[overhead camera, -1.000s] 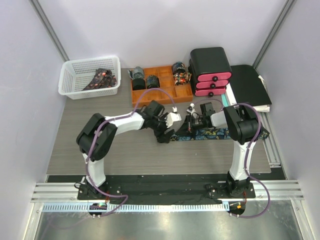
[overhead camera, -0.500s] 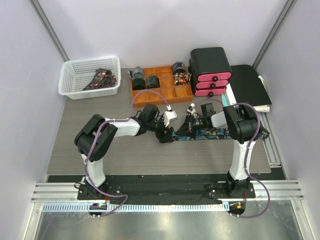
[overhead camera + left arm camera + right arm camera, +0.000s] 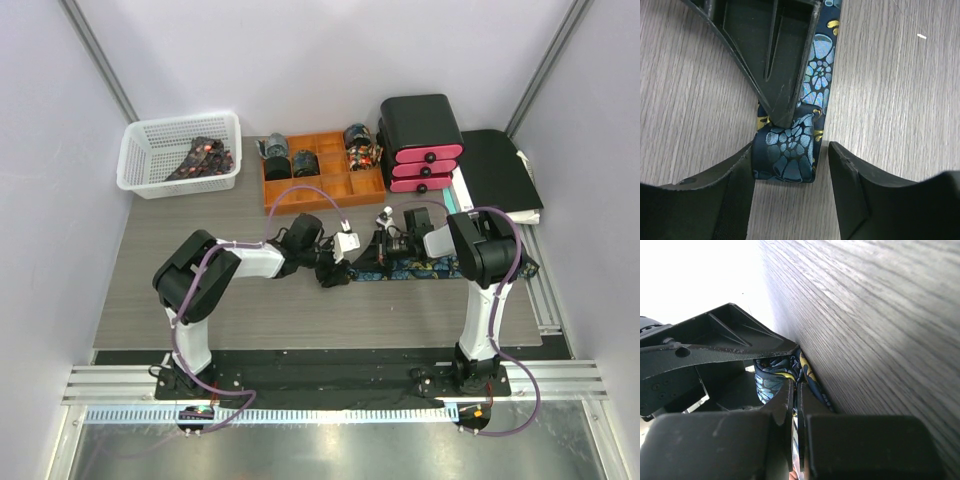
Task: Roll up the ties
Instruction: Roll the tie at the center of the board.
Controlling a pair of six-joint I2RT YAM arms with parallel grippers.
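I see the tie [image 3: 790,155] flat on the table [image 3: 900,75], its folded end at lower centre of the left wrist frame. My left end effector [image 3: 790,167] straddles that end, jaws apart, gripping nothing. My right end effector [image 3: 794,387] is pinched closed on the tie just above.

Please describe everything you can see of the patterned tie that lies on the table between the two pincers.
The tie is a narrow band of dark navy fabric with pale blue flowers and small gold marks. It lies flat on the grey wood-grain table. One end is folded back over itself, like a first turn. The right pincer, shut, appears to pinch it at that fold. The left pincer stands open astride the folded end, one finger at its edge, the other apart.
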